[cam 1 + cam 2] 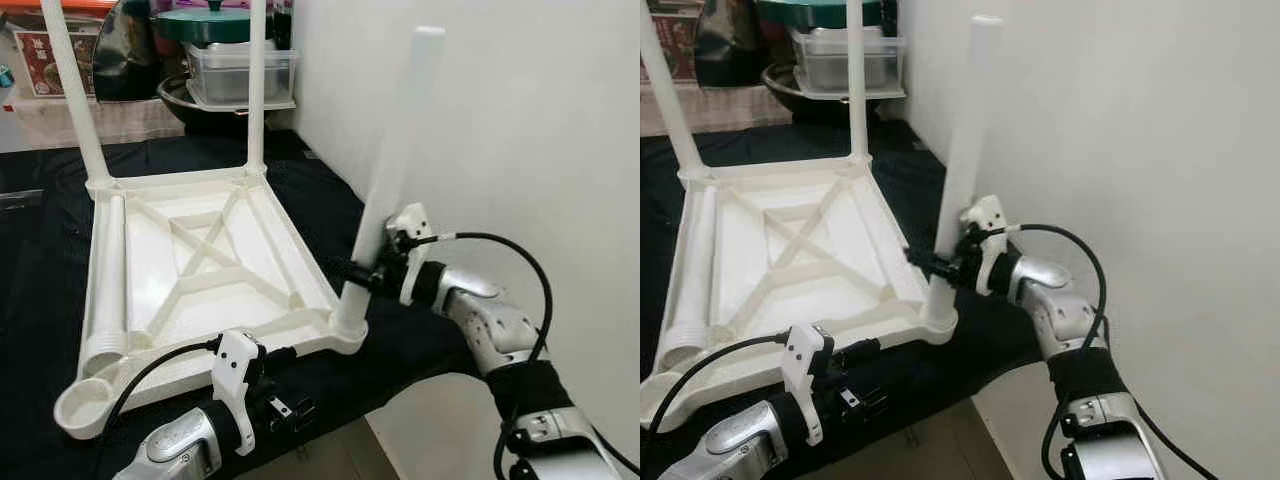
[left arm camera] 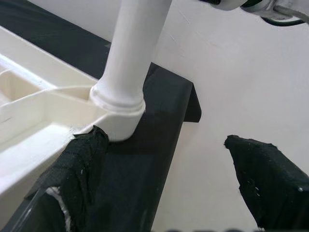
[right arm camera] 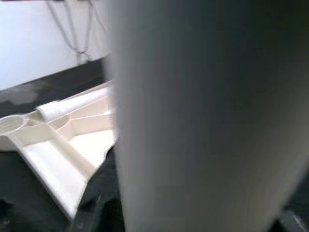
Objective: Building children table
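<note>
Right now I have the upturned white tabletop (image 1: 205,262) lying on the black cloth (image 1: 320,195), two legs standing in its far sockets. My right gripper (image 1: 362,275) pinches the near-right leg (image 1: 392,165) low on its shaft, that leg seated in its corner socket and leaning slightly. My left gripper (image 1: 292,405) sits spread open just beside the tabletop's near edge. A loose leg (image 1: 108,285) lies along the tabletop's left side, by the empty socket (image 1: 85,405).

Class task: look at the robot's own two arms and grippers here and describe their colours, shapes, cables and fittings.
Both arms are silver metal with black joint bands. Each wrist carries a white plastic bracket, with a black cable looping back along the arm. The left gripper and right gripper are black, and the left one's long fingers look fabric-covered with frayed edges.
</note>
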{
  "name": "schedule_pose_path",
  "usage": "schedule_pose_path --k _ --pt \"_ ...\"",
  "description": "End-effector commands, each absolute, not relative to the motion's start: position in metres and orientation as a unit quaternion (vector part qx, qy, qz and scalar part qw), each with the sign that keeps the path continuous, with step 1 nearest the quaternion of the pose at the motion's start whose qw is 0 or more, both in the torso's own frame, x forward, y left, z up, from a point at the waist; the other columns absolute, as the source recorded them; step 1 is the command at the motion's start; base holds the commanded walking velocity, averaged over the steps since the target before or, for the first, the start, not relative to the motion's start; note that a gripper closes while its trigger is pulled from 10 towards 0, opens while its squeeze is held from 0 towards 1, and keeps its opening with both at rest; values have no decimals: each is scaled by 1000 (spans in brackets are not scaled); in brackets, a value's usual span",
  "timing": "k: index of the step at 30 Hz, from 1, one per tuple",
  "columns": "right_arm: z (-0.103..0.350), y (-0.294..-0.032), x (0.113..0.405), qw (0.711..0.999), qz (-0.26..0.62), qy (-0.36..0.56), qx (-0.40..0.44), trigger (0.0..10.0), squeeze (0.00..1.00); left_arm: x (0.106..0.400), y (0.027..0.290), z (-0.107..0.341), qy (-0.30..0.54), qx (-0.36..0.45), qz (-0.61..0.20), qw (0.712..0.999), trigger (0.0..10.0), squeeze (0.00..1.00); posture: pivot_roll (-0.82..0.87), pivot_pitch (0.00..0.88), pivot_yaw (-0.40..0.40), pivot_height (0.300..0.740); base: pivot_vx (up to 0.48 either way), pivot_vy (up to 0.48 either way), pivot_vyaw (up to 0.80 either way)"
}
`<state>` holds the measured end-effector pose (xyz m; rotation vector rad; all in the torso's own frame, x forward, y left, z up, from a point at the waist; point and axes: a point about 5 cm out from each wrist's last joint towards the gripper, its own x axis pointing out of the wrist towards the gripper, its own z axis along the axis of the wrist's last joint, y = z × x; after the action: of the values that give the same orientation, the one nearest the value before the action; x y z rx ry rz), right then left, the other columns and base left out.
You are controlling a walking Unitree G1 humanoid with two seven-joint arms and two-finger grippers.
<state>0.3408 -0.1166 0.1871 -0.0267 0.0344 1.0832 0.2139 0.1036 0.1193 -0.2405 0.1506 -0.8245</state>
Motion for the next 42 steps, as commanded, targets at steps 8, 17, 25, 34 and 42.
schedule_pose_path --k 8,17,25,34,42 --pt "132 -154 382 980 36 194 -2 0 0 211 104 118 77 -112 -398 907 10000 0 28 0 -137 740 0 0 0" --pt "130 -114 350 986 30 162 40 9294 0 212 102 118 79 -113 -406 904 10000 0 16 0 -115 740 0 0 0" --pt "163 -98 352 973 202 77 86 10000 1000 212 104 118 79 -111 -407 903 10000 0 8 0 -111 740 0 0 0" --pt "195 -112 325 872 490 -9 -6 10000 0 213 103 118 78 -110 -406 904 10000 0 17 0 -119 740 0 0 0" --pt "159 -102 351 902 417 92 -63 0 0 211 103 118 78 -108 -400 907 10000 0 36 0 -130 740 0 0 0"
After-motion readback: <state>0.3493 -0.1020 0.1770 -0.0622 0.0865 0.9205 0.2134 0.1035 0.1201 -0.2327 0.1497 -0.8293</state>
